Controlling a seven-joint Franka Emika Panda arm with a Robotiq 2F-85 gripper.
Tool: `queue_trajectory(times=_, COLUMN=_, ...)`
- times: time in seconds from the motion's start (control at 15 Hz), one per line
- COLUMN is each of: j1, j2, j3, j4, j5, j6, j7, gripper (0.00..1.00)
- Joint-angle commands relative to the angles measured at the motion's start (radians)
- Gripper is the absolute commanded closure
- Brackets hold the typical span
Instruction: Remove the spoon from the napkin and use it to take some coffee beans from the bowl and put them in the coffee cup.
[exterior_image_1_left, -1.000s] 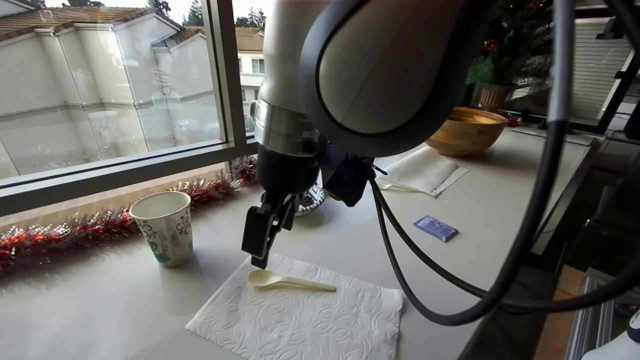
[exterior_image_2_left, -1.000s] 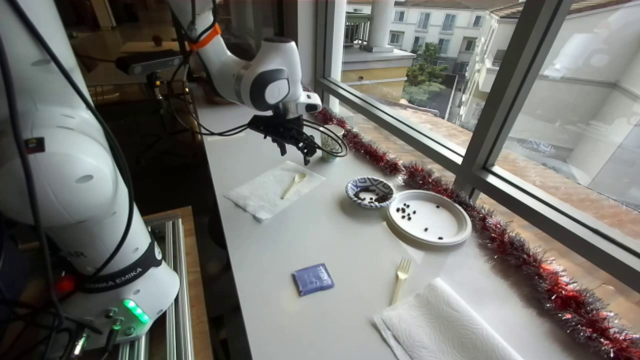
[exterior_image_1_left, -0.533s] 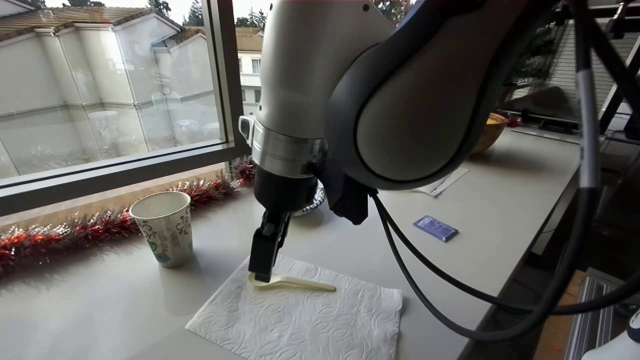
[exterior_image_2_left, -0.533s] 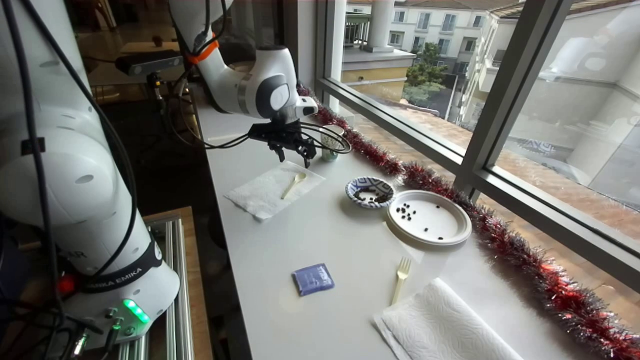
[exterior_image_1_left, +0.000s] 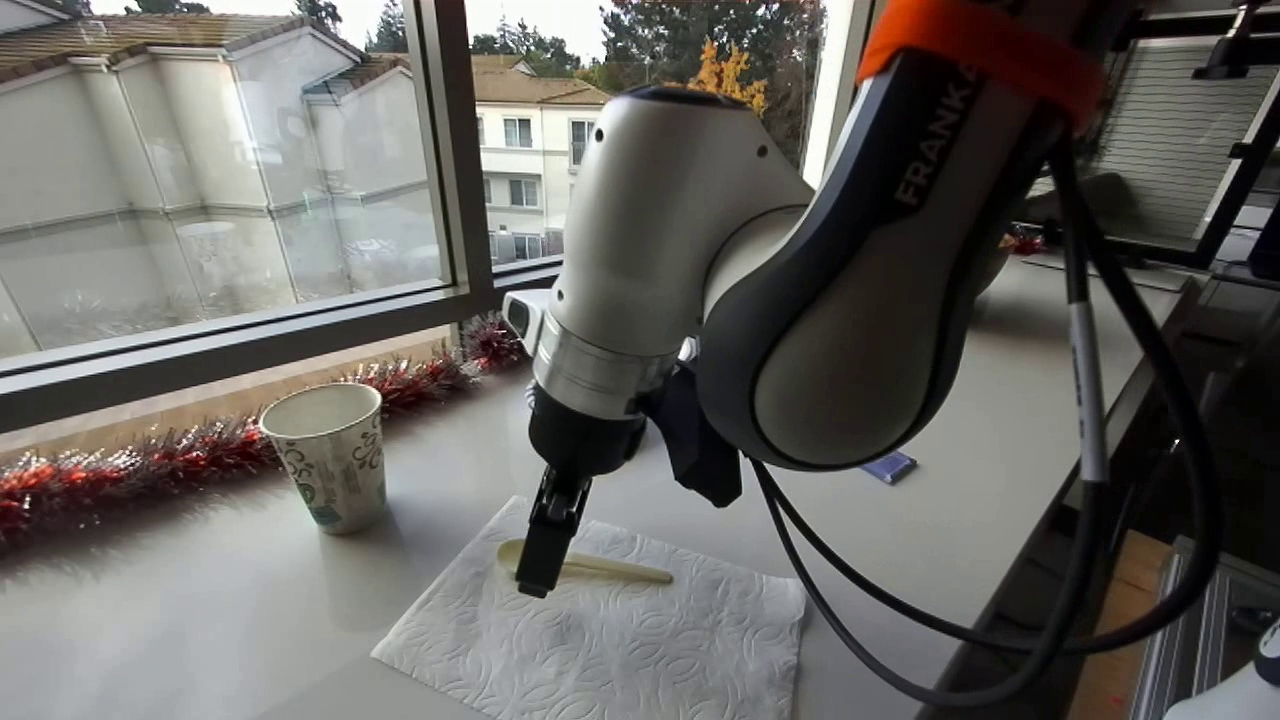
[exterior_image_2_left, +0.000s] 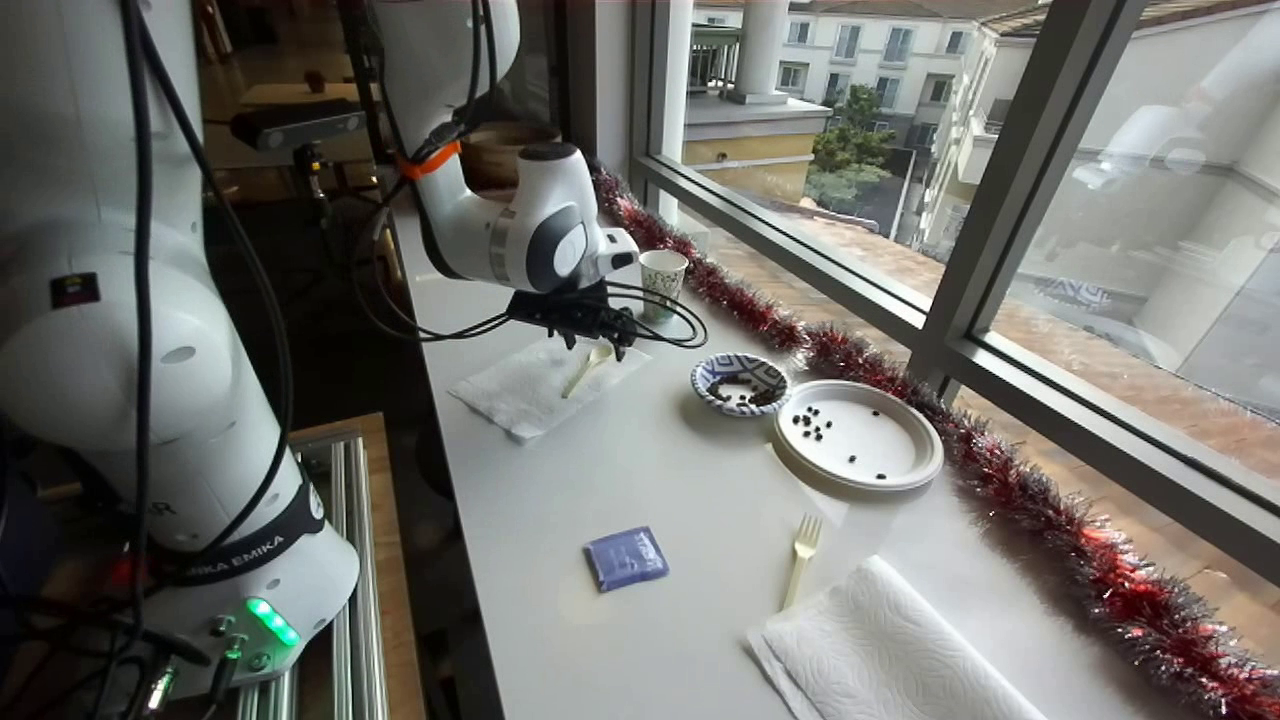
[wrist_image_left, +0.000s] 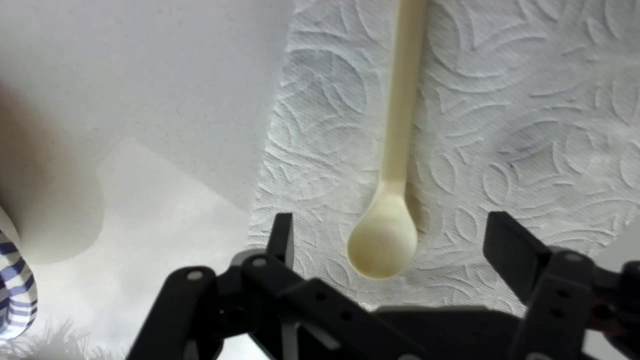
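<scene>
Alongside the tall window (exterior_image_1_left: 455, 150) runs a long white table (exterior_image_2_left: 690, 480). Over it bends the white Franka arm (exterior_image_1_left: 640, 230), which has come down over the last second. Flat on the table, close to the edge opposite the window, lies the square embossed paper napkin (exterior_image_1_left: 640, 650). Above it hangs the Robotiq gripper (wrist_image_left: 390, 237), fingers spread wide with nothing in its hold; in both exterior views it has sunk toward the paper, though whether the tips touch I cannot tell. Toward the window edge the printed paper coffee cup (exterior_image_1_left: 335, 475) stands upright, and the patterned paper bowl (exterior_image_2_left: 748, 368) sits farther along that edge, apart from it. On the napkin, the cream plastic spoon (wrist_image_left: 398, 140) has not shifted, its handle pointing roughly away from the window edge; what is new is how near the fingers have come: seen from the wrist, they stand either side of its scoop end, with a gap to each. That reads as the close of the approach to a first grasp, with lifting, scooping and pouring all left to do. Closing there would pinch the scoop itself, so a slide toward the handle would probably serve better. Smallest, the coffee beans (exterior_image_2_left: 766, 396) lie in the paper bowl.
</scene>
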Motion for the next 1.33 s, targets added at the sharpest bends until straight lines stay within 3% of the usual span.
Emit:
queue_trajectory(times=0.0, j1=0.076, j2=0.031, j3=-0.089, j4=-0.004, j5=-0.030, j6=0.079, j7=0.019, gripper=0.25)
queue_trajectory(times=0.2, j1=0.104, j2=0.035, j3=-0.112, j4=-0.023, j5=-0.011, j6=0.099, j7=0.014, gripper=0.46)
queue_trajectory(times=0.27, j1=0.097, j2=0.032, j3=-0.099, j4=-0.034, j5=-0.006, j6=0.104, j7=0.011, gripper=0.46)
queue_trajectory(times=0.33, j1=0.082, j2=0.029, j3=-0.076, j4=-0.044, j5=-0.001, j6=0.100, j7=0.008, gripper=0.53)
queue_trajectory(times=0.53, j1=0.092, j2=-0.002, j3=-0.073, j4=-0.077, j5=0.000, j6=0.108, j7=0.013, gripper=0.62)
queue_trajectory(times=0.67, j1=0.097, j2=-0.020, j3=-0.083, j4=-0.097, j5=0.004, j6=0.097, j7=0.018, gripper=0.63)
queue_trajectory(times=0.93, j1=0.097, j2=-0.062, j3=-0.098, j4=-0.143, j5=0.005, j6=0.105, j7=0.017, gripper=0.46)
queue_trajectory(times=1.0, j1=0.097, j2=-0.075, j3=-0.101, j4=-0.153, j5=0.005, j6=0.102, j7=0.017, gripper=0.33)
queue_trajectory(times=1.07, j1=0.099, j2=-0.087, j3=-0.106, j4=-0.164, j5=0.005, j6=0.099, j7=0.018, gripper=0.27)
queue_trajectory(times=1.27, j1=0.094, j2=-0.119, j3=-0.095, j4=-0.192, j5=0.010, j6=0.079, j7=0.023, gripper=0.21)
